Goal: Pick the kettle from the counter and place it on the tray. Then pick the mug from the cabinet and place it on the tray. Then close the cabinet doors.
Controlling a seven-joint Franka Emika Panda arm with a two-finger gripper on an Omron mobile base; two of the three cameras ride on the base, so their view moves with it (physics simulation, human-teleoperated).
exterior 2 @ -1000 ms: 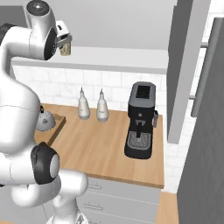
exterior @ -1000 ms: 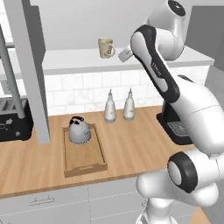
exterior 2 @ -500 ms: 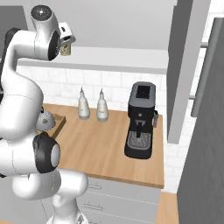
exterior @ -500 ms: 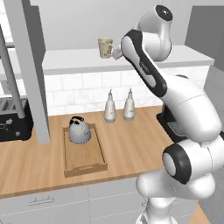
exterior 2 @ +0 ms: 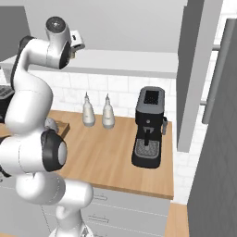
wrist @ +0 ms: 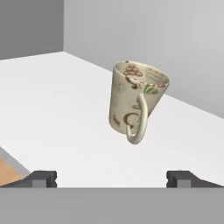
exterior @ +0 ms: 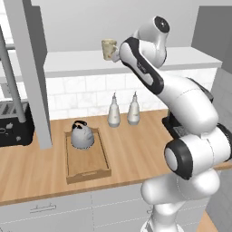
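Note:
The cream mug (wrist: 135,101) stands on the cabinet's white shelf (wrist: 57,109), its loop handle turned toward the hand camera. My gripper (wrist: 111,177) is open, its dark fingertips (wrist: 43,178) wide apart and short of the mug, touching nothing. From the left base, the mug (exterior: 108,48) sits on the shelf (exterior: 68,63) just left of my gripper (exterior: 117,54). The silver kettle (exterior: 82,135) rests at the far end of the wooden tray (exterior: 90,161) on the counter (exterior: 131,149). Both cabinet doors (exterior: 28,68) (exterior 2: 195,69) stand open.
Two slim grey bottles (exterior: 113,111) (exterior: 133,109) stand against the tiled wall behind the tray. A black toaster (exterior: 13,123) sits at the counter's left end. A black coffee machine (exterior 2: 149,127) stands to the right on the counter (exterior 2: 106,157).
The arm has swung its hand in toward the mug on the shelf. The mug, kettle and tray have stayed where they were.

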